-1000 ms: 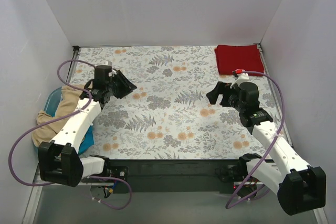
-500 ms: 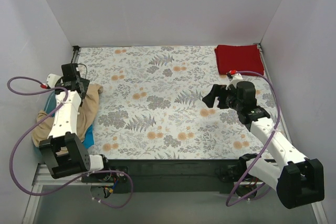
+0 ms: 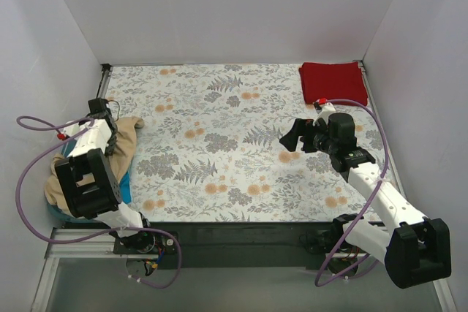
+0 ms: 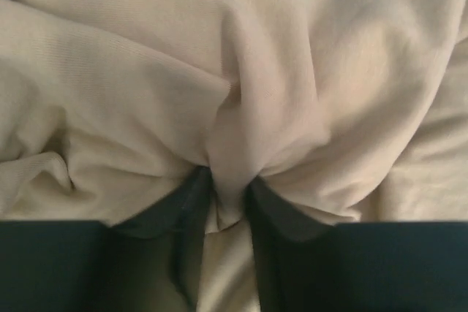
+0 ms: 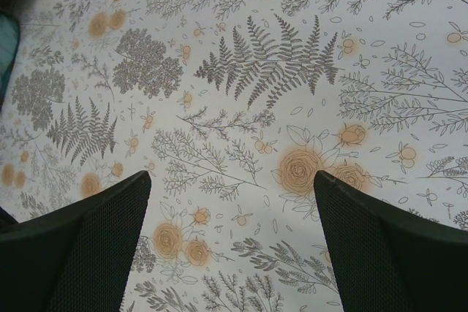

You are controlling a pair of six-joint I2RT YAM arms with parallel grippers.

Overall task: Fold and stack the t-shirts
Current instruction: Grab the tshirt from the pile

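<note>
Progress, by my reading, stands at roughly one shirt in three. At the upper right of the top view the dark red t-shirt (image 3: 333, 82) lies folded into a neat rectangle in the corner of the counter (image 3: 219, 158). The tan t-shirt (image 3: 126, 140) is a crumpled heap at the left edge of that view, with the teal t-shirt (image 3: 125, 193) peeking out beneath it; neither is spread out or folded yet. The left gripper (image 4: 227, 184) has its fingers pinched on a raised fold of the tan cloth. The right gripper (image 5: 230, 177) hangs over the bare floral cloth right of centre, spread wide and holding nothing. Two shirts appear left to lay flat, fold and stack on the red one.
</note>
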